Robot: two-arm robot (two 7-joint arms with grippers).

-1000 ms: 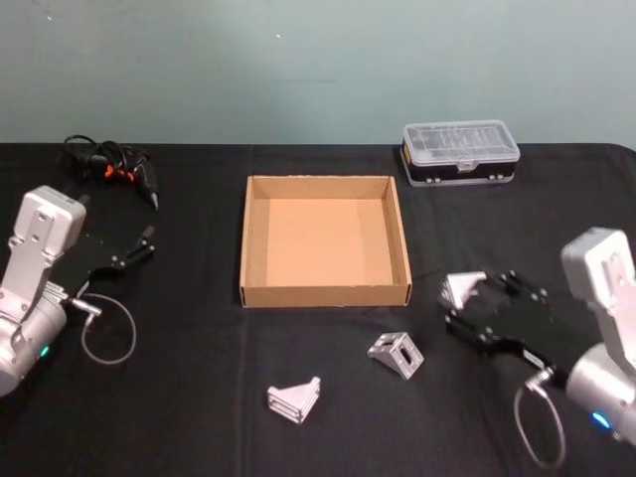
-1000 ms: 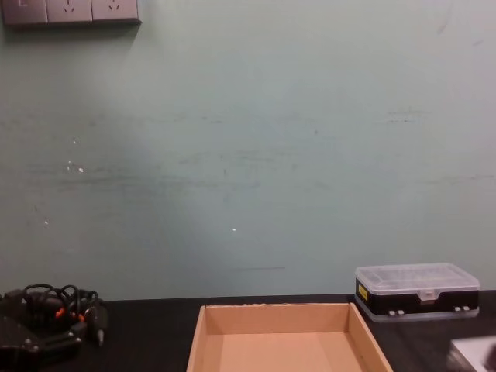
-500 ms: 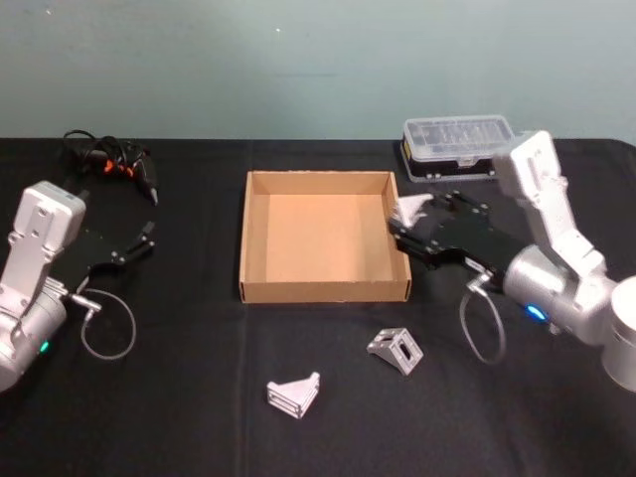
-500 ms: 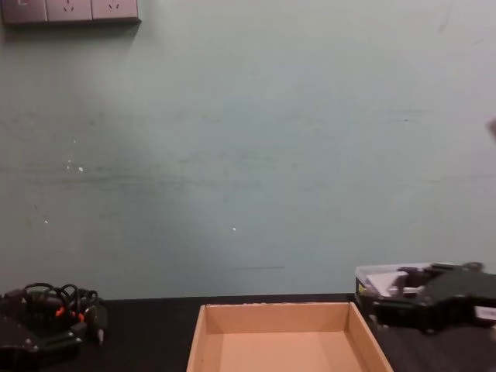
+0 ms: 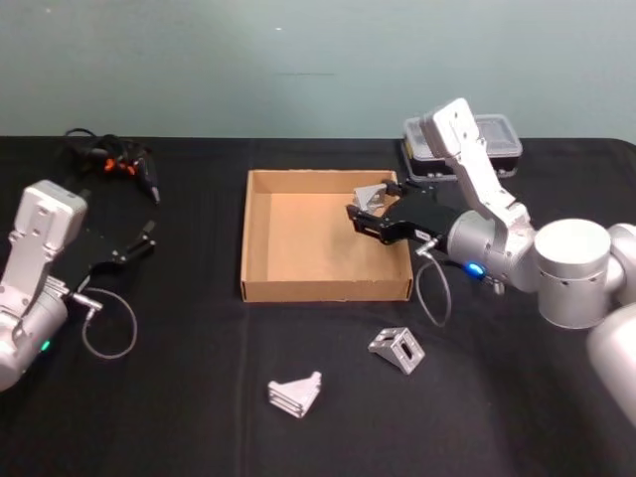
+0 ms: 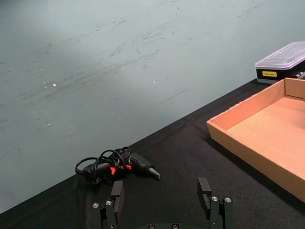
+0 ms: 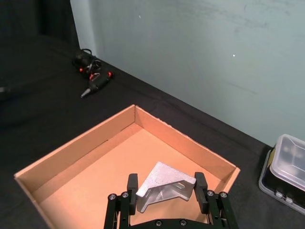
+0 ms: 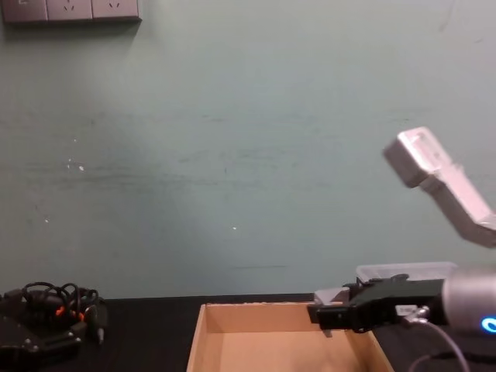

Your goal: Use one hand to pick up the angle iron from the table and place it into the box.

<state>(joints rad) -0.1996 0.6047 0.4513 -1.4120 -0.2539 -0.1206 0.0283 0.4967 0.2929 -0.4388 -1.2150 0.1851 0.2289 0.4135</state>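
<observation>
Now the right gripper [image 5: 366, 206] clamps an angle iron [image 5: 370, 191] just over the far right corner of the box [image 5: 323, 292], while the left gripper [image 5: 146, 242] sits parked, jaws apart, at the left of the table [image 5: 189, 407].

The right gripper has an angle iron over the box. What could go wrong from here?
1. The right gripper holds the angle iron above the box, near its right wall; released from there, it might strike the wall or bounce out.
2. The arm's cable loop hangs by the box's front right corner and could snag it when pulling back.
The left gripper sits parked at the table's left.
</observation>
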